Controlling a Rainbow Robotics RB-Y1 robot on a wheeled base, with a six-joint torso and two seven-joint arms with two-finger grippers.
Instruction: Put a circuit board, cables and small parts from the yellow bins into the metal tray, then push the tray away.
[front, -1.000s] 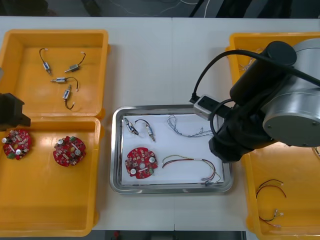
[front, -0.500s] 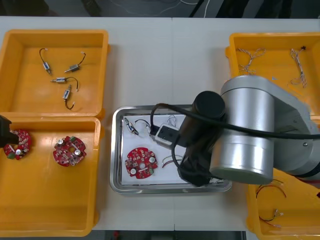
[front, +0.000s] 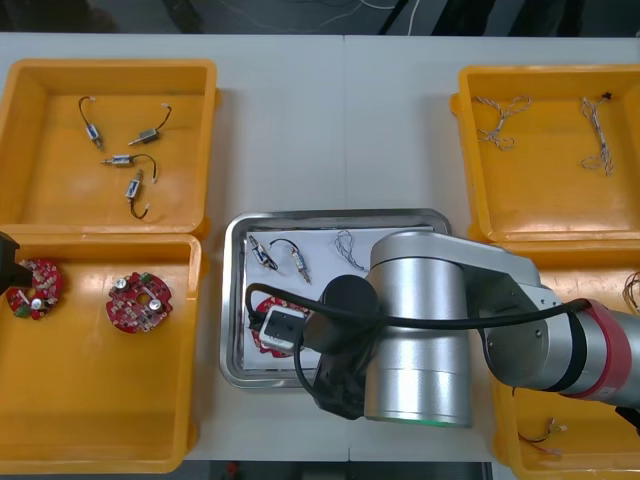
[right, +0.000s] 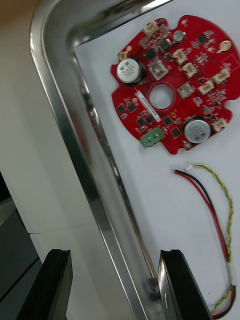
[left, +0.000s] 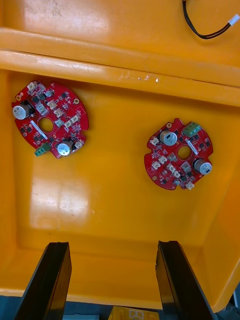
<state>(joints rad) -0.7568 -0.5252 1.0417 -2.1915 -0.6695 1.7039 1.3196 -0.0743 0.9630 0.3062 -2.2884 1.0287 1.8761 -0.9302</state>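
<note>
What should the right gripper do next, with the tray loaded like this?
Probably shut the right gripper on the metal tray's rim, ready to push. Its open fingers straddle that rim. The tray already holds a circuit board, red and yellow cable, blue and white cable and small metal parts. The left gripper hangs open over a yellow bin.

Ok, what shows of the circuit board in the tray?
The circuit board is a round red disc with a centre hole, two silvery cans, a green terminal block and white connectors. It lies flat on the white inside of the metal tray, near its rim. The red and yellow cable lies close, not touching. The open right tool hangs over the rim, clear of the board.
</note>
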